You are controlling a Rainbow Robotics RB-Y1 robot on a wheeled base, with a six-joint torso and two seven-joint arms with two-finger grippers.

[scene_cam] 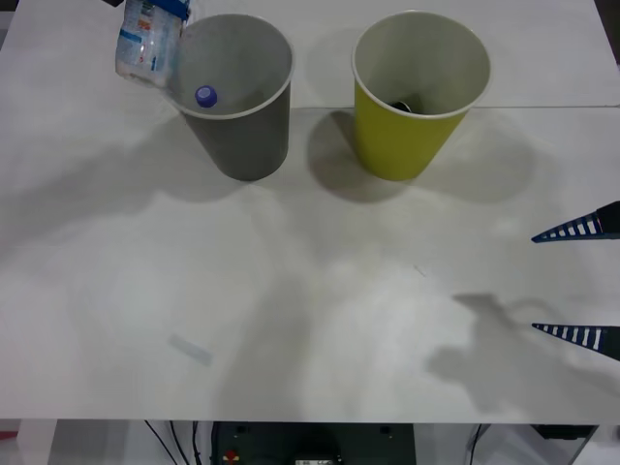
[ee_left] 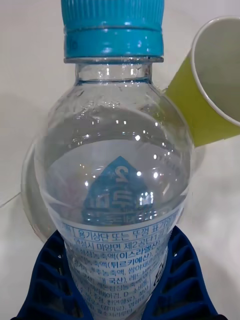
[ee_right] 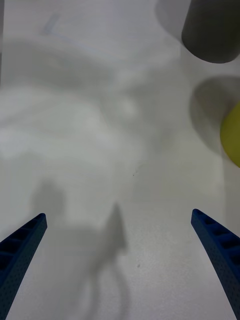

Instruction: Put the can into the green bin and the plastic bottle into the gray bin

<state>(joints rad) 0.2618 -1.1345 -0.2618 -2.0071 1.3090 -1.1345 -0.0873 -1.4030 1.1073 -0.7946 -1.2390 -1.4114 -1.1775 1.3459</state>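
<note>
Left gripper (ee_left: 117,295) clenched on plastic bottle (scene_cam: 147,41), held over far left rim of gray bin (scene_cam: 242,136). Right gripper (scene_cam: 579,281) spread wide above bare table (scene_cam: 320,320) at right edge, well apart from both bins. Green bin (scene_cam: 407,131) upright just beside gray bin (dark object inside, cannot tell what). Small purple cap (scene_cam: 205,95) inside gray bin, below bottle.
</note>
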